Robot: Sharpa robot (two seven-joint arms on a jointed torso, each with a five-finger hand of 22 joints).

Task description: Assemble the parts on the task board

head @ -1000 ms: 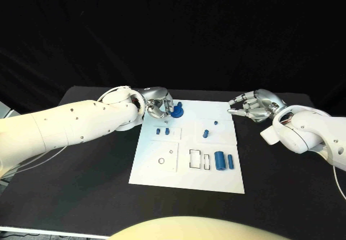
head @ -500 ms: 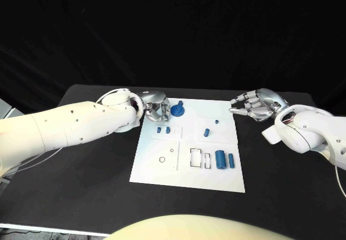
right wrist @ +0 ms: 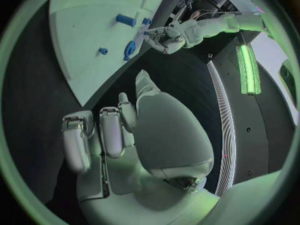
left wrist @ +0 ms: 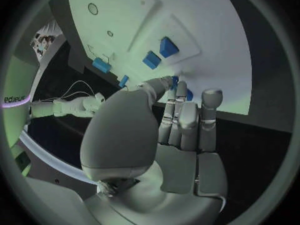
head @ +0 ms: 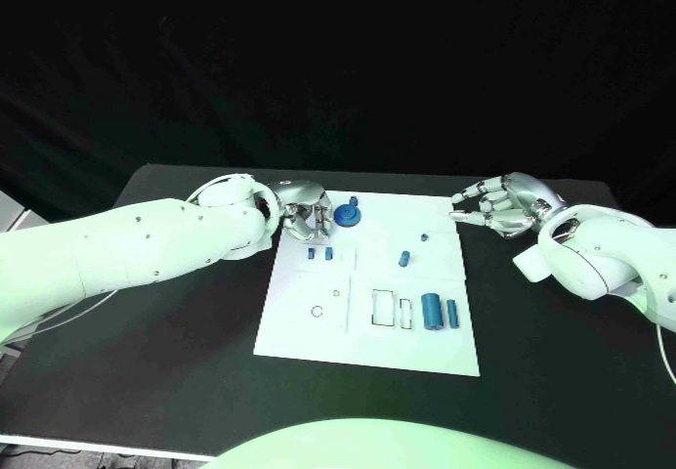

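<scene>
White board (head: 369, 342) at table centre, blue parts scattered across it. Left hand (head: 305, 217) at its eleven o'clock corner, fingers curled beside a blue knob (head: 348, 215); whether it grips, I cannot tell. Right hand (head: 496, 207) at two o'clock, curled, empty, probably waiting.

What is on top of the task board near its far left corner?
On the task board, near its far left corner, stands a blue part, beside the left hand. The fingers hide the board under them, so whether they touch the part cannot be told.
</scene>
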